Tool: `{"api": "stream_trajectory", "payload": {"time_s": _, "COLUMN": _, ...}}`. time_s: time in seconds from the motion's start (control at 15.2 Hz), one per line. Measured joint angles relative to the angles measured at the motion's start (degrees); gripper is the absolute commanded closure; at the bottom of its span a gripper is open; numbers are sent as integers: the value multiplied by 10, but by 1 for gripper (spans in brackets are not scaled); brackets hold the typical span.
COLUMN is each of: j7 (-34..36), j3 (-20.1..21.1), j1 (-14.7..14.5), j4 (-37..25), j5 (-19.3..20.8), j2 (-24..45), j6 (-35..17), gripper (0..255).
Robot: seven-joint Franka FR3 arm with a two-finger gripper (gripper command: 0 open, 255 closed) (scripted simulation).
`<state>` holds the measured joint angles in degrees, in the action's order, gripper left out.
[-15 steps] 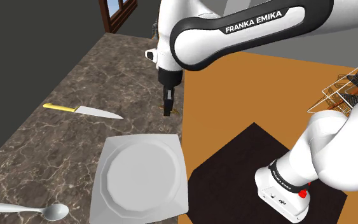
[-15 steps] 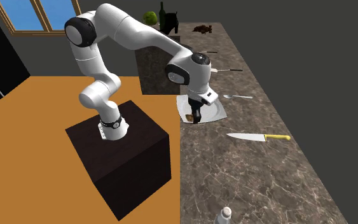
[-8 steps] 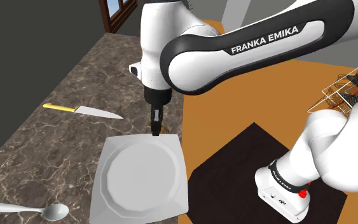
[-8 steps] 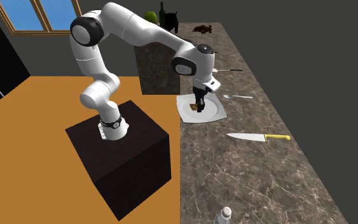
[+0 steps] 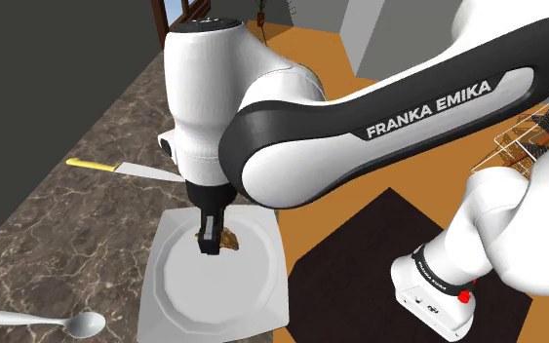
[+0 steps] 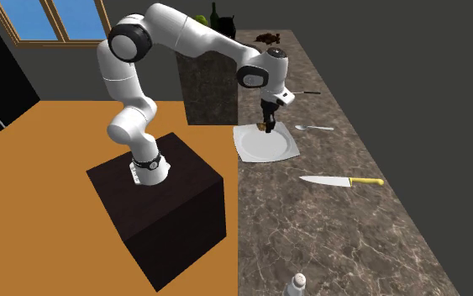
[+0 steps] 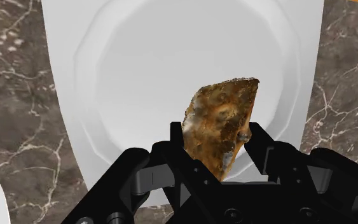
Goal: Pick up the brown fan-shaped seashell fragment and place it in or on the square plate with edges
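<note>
Brown and mottled, the shell fragment (image 7: 222, 127) is clamped between the narrowed black fingers of the gripper (image 7: 217, 141), hanging over the well of the white square plate (image 7: 139, 70). The gripper has carried it in from beyond the plate's edge, so letting go looks like the next step. The arm (image 5: 360, 127) reads "FRANKA EMIKA".

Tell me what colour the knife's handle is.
Yellow; the knife handle shows best in the shoulder view.
</note>
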<state>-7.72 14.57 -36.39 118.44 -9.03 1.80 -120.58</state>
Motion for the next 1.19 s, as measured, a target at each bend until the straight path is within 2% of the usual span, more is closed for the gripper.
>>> {"api": "stream_trajectory", "payload": {"time_s": 0.86, "j7": 7, "j3": 6, "j1": -8, "j4": 42, "j5": 7, "j2": 52, "j6": -94, "gripper": 255}}
{"api": "stream_trajectory", "payload": {"time_s": 1.19, "j7": 6, "j3": 5, "j1": -9, "j4": 45, "j5": 7, "j2": 56, "j6": -101, "gripper": 255}}
